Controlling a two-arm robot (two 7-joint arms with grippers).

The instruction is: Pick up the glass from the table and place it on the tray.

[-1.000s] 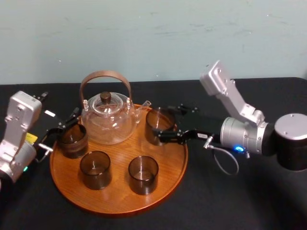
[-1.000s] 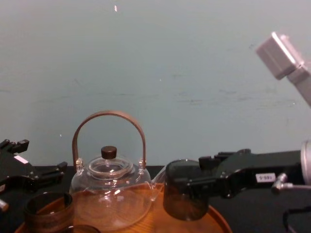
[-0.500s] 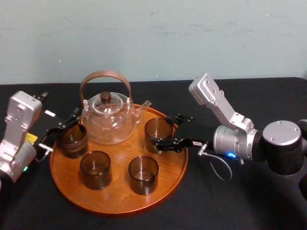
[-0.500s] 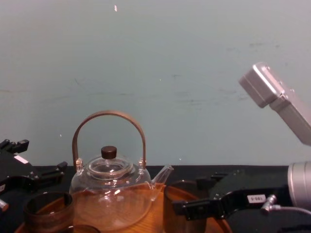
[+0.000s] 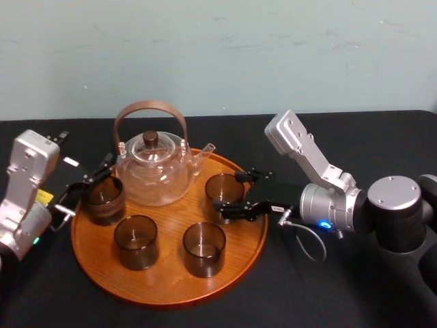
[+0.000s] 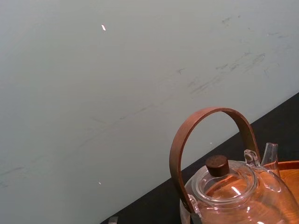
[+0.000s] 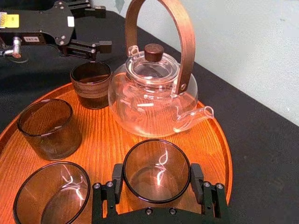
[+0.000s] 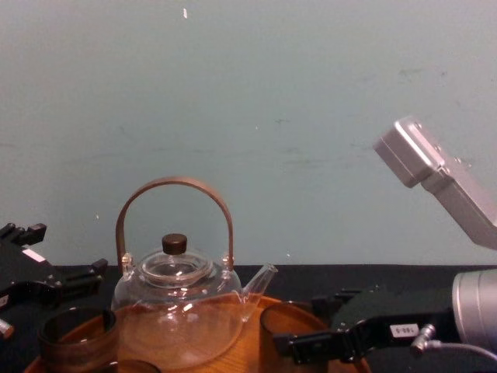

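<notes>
Just right of the teapot (image 5: 151, 169), on the tray (image 5: 167, 281), the glass (image 5: 224, 188) stood upright with the right gripper (image 5: 228, 191) closed on it, one finger pressed to each side of its upper wall. It looked light, rigid, slick and breakable, so a gentle pinch on the straight wall seemed the safest hold. Left of the teapot the left gripper (image 5: 92, 175) sat idle, jaws apart, beside another tumbler (image 5: 104, 199).
</notes>
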